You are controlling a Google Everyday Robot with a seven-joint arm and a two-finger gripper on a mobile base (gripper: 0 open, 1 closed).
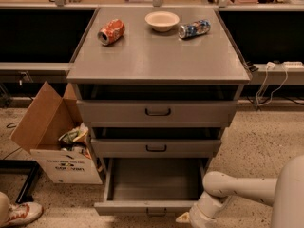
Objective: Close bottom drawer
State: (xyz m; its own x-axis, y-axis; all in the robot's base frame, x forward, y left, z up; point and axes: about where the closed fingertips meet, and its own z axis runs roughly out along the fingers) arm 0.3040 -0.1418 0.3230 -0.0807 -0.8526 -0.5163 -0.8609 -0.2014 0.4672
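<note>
Down at the view's lower edge, the claw [184, 218] hangs just beside the right front corner of the bottom drawer [128, 207], which stands pulled out. The claw is wide open, not clenched. Best press the front squarely near its handle [156, 212], driving straight inward.

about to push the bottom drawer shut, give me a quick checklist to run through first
1. Right target: the flat grey bottom drawer is pulled far out of the grey metal cabinet: ok.
2. Its tray free of things that could jam: looks empty: ok.
3. Contact of the gripper with the drawer front: it is low by the right end, at the picture's bottom edge: cannot tell.
4. Push centred on the front: the gripper sits off to the right: not ok.
5. Clearance from the open cardboard box on the drawer's left: close beside it: cannot tell.
</note>
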